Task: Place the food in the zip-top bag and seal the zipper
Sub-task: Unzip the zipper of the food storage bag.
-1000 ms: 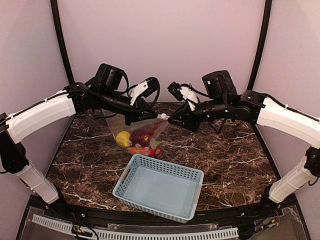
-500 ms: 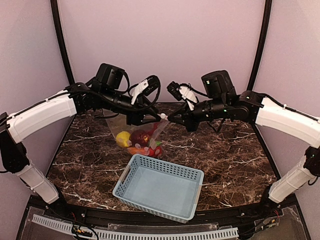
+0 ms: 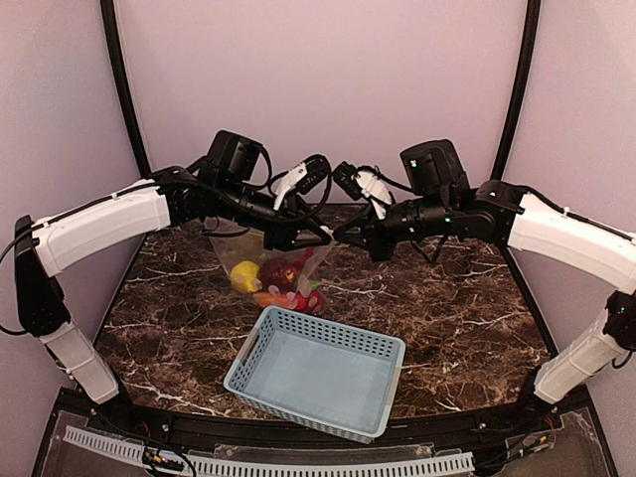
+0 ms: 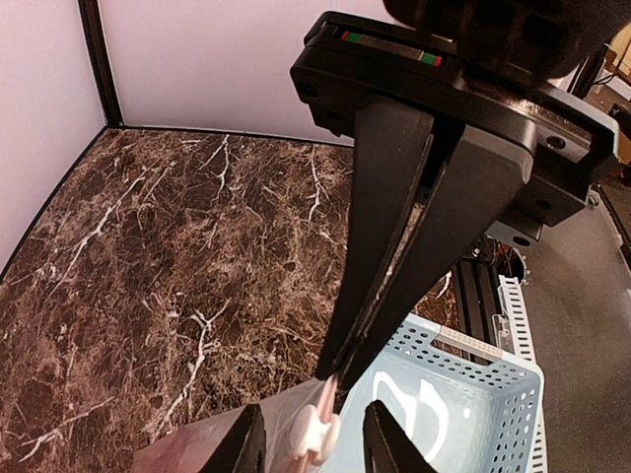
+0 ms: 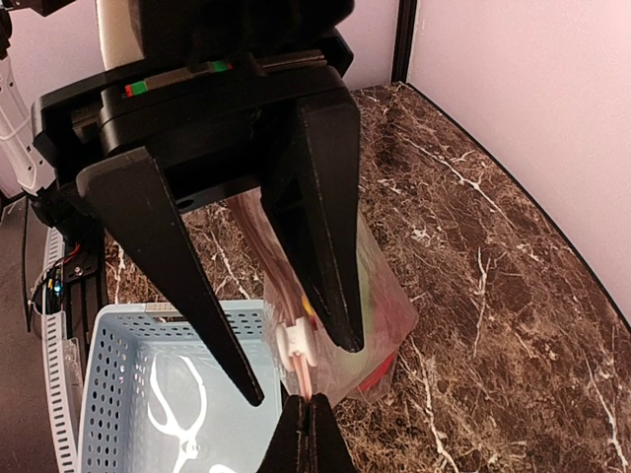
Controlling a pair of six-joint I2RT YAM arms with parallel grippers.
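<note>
The zip-top bag (image 3: 260,260) hangs above the table between my two grippers, its bottom resting near the basket. The food (image 3: 244,276) lies inside it: yellow, dark red, orange and red pieces. My right gripper (image 5: 309,402) is shut on the end of the pink zipper (image 4: 327,394), just past the white slider tab (image 5: 297,341). My left gripper (image 4: 314,436) is open and straddles the slider tab (image 4: 312,438), with a gap showing on each side. In the top view both grippers meet at the bag's upper right corner (image 3: 326,235).
A light blue lattice basket (image 3: 388,348) stands in front of the bag, near the table's middle, with a white glare of light on its floor. Brown marble tabletop surrounds it. Purple walls and black corner posts close the back and sides.
My left gripper has opened off the slider tab and its arm has shifted slightly right. My right gripper has shut on the zipper's end. The bag hangs where it was.
</note>
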